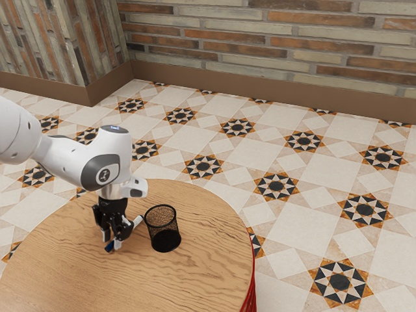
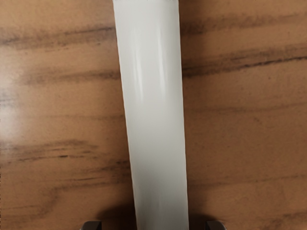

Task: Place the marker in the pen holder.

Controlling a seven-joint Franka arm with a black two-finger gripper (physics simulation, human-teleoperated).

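Marker [image 1: 138, 220] points lengthwise, white end toward the pen holder [image 1: 163, 229]; whether the hand [image 1: 114, 240] grips, I cannot tell.

Inspection found a glossy white marker [image 2: 156, 110] over brown-grained tabletop [image 2: 249, 139]. Taking its wider-looking end as twelve o'clock, shadow flanked it near five and seven; pale glare lit the wood toward nine.

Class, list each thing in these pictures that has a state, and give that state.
Pen holder: upright on the table, nothing sticking out above its rim.
Marker: outside the pen holder, at the gripper.
Gripper: lowered at the marker; whether it grips is unclear.
Arm: bent, hand pointing down.
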